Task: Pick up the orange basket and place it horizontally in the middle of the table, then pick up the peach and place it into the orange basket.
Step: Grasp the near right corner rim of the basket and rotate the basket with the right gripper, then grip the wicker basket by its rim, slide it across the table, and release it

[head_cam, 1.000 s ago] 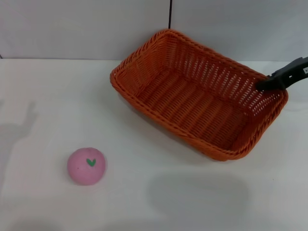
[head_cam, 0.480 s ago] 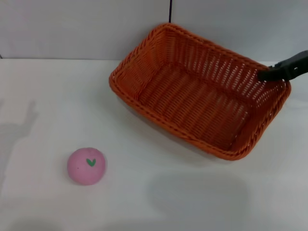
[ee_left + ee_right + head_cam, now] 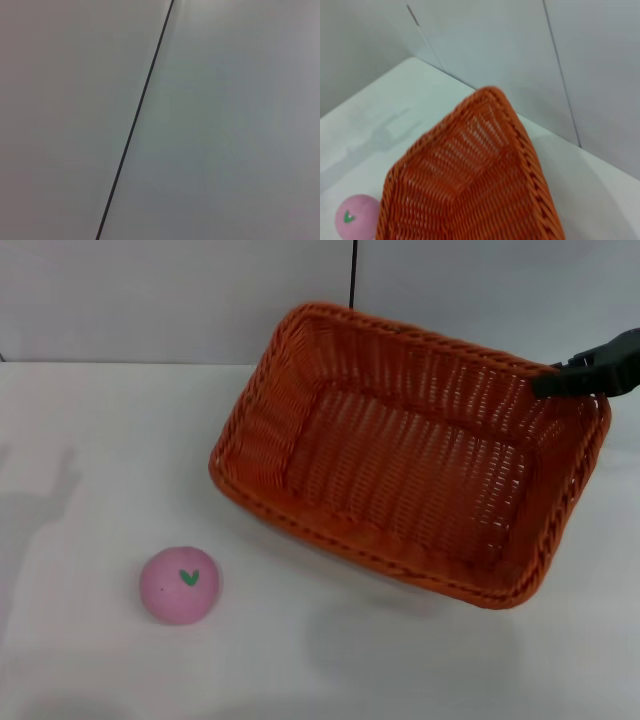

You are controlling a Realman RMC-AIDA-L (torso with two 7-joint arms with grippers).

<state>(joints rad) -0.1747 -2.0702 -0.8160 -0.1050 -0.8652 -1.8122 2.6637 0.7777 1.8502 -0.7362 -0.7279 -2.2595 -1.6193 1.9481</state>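
The orange basket (image 3: pixel 410 455) is gripped at its far right rim by the right gripper (image 3: pixel 548 383), lifted and tilted, not yet placed mid-table (image 3: pixel 90 440). The peach (image 3: pixel 180 585) sits untouched, front-left. So barely halfway.

right pincer (image 3: pixel 548 383) runs off frame; its grip on the basket rim clear.

Right gripper (image 3: pixel 548 383) enters from the right edge above the table's (image 3: pixel 90 440) far right area, fingers clamped on the orange basket's (image 3: pixel 400 460) far right rim; left arm unseen.
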